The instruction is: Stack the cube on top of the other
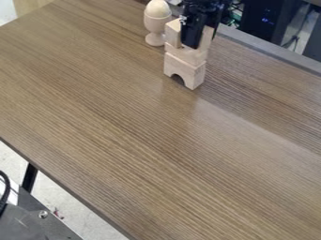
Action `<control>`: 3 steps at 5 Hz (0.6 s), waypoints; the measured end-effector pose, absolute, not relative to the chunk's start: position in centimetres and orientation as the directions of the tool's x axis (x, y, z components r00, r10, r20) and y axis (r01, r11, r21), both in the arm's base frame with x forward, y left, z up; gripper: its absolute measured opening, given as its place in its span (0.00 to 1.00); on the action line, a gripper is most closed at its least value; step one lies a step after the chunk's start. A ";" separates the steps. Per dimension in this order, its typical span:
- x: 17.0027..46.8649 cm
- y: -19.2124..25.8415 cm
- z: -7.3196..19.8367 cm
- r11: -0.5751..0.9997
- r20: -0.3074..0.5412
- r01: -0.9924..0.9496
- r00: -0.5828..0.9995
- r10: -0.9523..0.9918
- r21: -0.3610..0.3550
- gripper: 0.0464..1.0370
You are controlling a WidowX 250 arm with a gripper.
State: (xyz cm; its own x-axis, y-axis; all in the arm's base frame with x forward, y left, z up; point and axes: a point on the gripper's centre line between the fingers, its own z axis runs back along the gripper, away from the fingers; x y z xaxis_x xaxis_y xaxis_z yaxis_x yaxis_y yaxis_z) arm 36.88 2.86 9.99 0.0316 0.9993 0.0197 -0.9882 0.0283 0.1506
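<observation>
And across the frame a wood-grained table (144,126) is spread, with a small upright stack carried at its top edge, just right of centre. Beside the stack's upper part the black gripper (193,30) is hung; whether it is open or closed cannot be told. At the base an arched block (190,71) is seen, and on it a middle block (191,56) is set. To the left, a wooden cup (155,23) is stood just beside. Now the upper wooden piece, presumably the task's cube (173,33): it is placed directly over the middle block, partly covered by the gripper's lower end, no long axis made out. Straight down is where the next press or release would be judged. Smallest, an egg-shaped piece (158,8) is held in the cup
</observation>
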 end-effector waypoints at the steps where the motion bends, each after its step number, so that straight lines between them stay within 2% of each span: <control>1: 36.8 2.9 10.1 0.041 0.022 -0.987 0.045 0.999 0.157 0.54; 3: 37.7 3.0 11.4 0.049 0.028 -0.992 0.053 0.998 0.119 0.54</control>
